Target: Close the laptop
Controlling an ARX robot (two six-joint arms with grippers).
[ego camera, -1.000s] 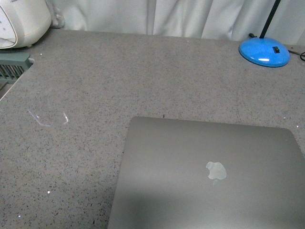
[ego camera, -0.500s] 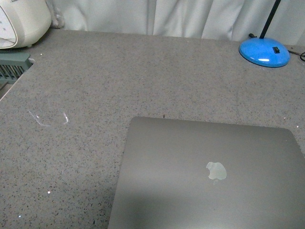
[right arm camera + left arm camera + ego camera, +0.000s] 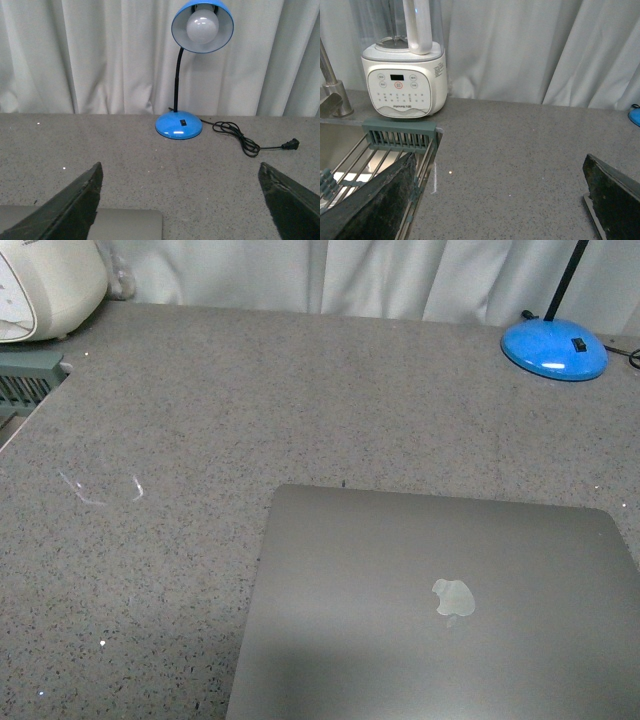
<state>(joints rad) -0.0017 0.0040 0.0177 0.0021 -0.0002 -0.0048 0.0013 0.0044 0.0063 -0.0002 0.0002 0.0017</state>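
A closed laptop [image 3: 440, 610] lies flat on the desk [image 3: 250, 410], lid up, at the near right. Both hands, left hand [image 3: 495, 200] and right hand [image 3: 180, 200], are spread open and empty above the desk.

Front downward; wrists level, curtainward.

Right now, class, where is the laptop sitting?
In the front view the laptop lies closed on the counter, near and right, with the blue lamp beyond it.

Space-grey metal laptop [image 3: 430, 610] with pale silvery logo, lower right; grey speckled stone countertop [image 3: 250, 410]; glossy blue round lamp base [image 3: 554, 348], upper right; white pleated curtain [image 3: 350, 275].
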